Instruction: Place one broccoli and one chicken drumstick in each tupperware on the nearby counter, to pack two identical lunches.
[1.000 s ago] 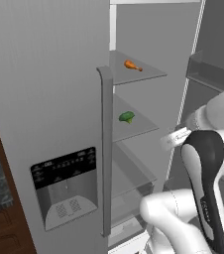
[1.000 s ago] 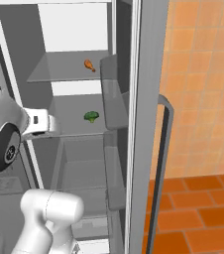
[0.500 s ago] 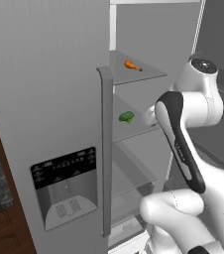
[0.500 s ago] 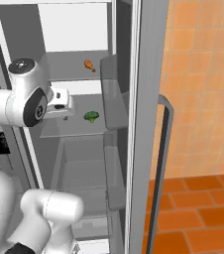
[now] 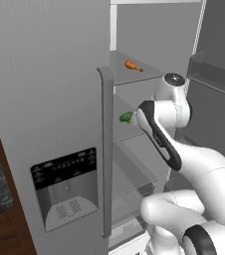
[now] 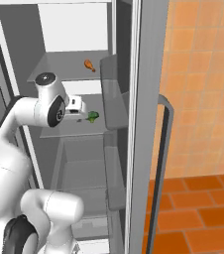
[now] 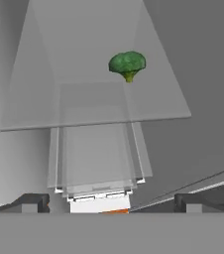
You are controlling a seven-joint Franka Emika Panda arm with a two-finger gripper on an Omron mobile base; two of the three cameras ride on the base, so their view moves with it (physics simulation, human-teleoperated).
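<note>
**Arm swings up to the broccoli shelf**

Grey fridge shelves (image 6: 64, 130) fill the open cabinet ahead of the base, with the tall grey fridge door (image 5: 50, 124) standing closed at 9 o'clock in the left base view. A second ago the arm was folded low beside the shelves. It has since risen and turned, so that the robot's hand (image 6: 82, 115) now sits level with the middle shelf, just beside the small green broccoli floret (image 6: 92, 117) and pointing at it.

In the hand view the broccoli (image 7: 128, 65) lies on the clear glass shelf at about 1 o'clock, apart from the two dark fingertips (image 7: 32, 202), which stand wide apart with nothing between them. The orange-brown chicken drumstick (image 5: 132, 65) rests untouched on the shelf above, toward 12 o'clock of the broccoli.

Judged from this, the reach for the first broccoli is under way but no grasp is made. The hand likely needs to advance and shift slightly toward the floret before closing. The tupperware cannot be seen from here, so packing has not begun.
</note>
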